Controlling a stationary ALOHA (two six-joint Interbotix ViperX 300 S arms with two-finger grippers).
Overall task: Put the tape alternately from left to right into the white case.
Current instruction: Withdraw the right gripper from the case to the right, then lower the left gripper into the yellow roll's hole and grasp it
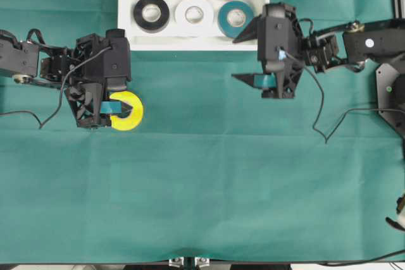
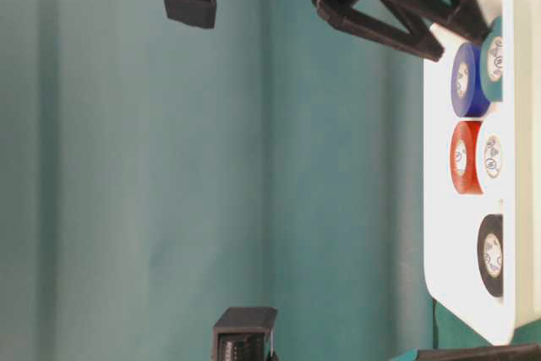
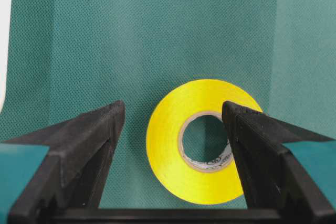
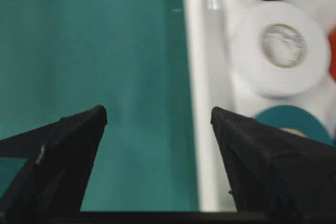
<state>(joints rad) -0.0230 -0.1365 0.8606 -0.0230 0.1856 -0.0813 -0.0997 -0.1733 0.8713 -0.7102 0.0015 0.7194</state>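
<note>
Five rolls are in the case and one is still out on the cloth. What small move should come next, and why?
Probably the left gripper should close on the yellow roll. It is the only roll outside the white case, lying flat on the green cloth. The wrist view shows the open jaws either side of it, one overlapping its edge. The right gripper is open and empty beside the case.

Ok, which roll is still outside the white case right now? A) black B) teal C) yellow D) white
C: the yellow roll lies on the green cloth between the open left gripper's fingers, while the other five sit inside the white case.
</note>
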